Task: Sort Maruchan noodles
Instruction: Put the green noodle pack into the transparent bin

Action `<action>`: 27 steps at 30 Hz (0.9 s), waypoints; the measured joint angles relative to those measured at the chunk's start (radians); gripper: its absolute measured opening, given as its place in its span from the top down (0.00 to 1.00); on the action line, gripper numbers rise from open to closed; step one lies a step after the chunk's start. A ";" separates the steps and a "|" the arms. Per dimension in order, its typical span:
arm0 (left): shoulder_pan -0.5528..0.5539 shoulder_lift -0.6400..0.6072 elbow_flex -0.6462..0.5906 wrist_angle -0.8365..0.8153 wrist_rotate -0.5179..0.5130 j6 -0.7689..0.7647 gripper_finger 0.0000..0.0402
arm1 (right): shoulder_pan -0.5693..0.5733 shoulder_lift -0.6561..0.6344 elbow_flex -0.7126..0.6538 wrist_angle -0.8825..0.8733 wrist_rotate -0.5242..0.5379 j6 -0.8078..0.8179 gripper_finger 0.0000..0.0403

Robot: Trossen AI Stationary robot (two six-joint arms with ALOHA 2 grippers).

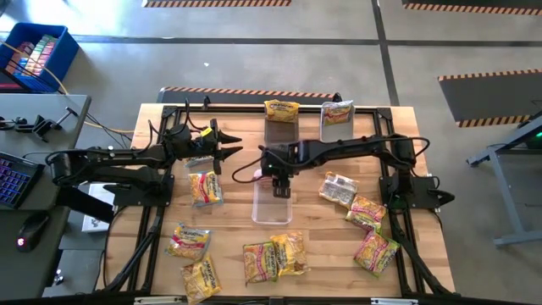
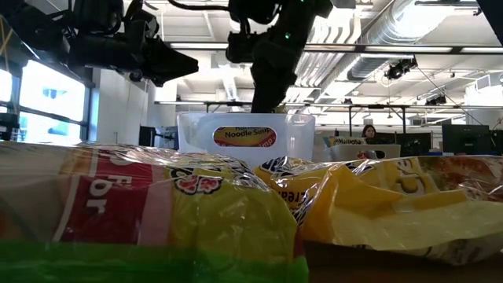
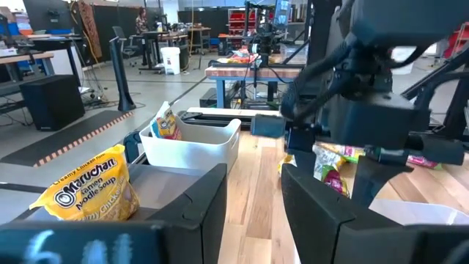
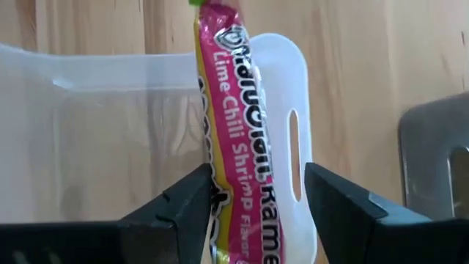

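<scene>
The table [image 1: 339, 254] carries scattered yellow packets [image 1: 271, 258] along its near edge and right side. A clear bin [image 1: 271, 203] sits at its middle. Above the bin, the right tool [image 1: 281, 188] hangs open over a pink packet [image 4: 231, 139] on edge. The left tool [image 1: 227, 144] hangs spread apart, empty, near the table's left rear.

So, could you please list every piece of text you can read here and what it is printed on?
"Lime Chili Shrimp": pink packet under the right gripper.
"Maruchan Noodle Soup": yellow packet, left wrist view.
"Noodle Soup": packet in the clear bin, low view.
Other packets' print: unreadable.
</scene>
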 joint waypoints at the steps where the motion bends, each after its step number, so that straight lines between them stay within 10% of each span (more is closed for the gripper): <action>1: 0.000 0.000 0.000 0.000 0.000 0.000 0.70 | -0.001 0.000 0.005 -0.007 -0.001 0.019 0.51; 12: 0.000 0.000 0.000 0.000 0.000 0.000 0.70 | -0.038 0.004 -0.023 -0.063 -0.011 0.152 0.54; 27: 0.000 0.000 0.000 0.000 0.000 0.000 0.70 | -0.038 0.003 -0.023 -0.089 -0.048 0.146 0.88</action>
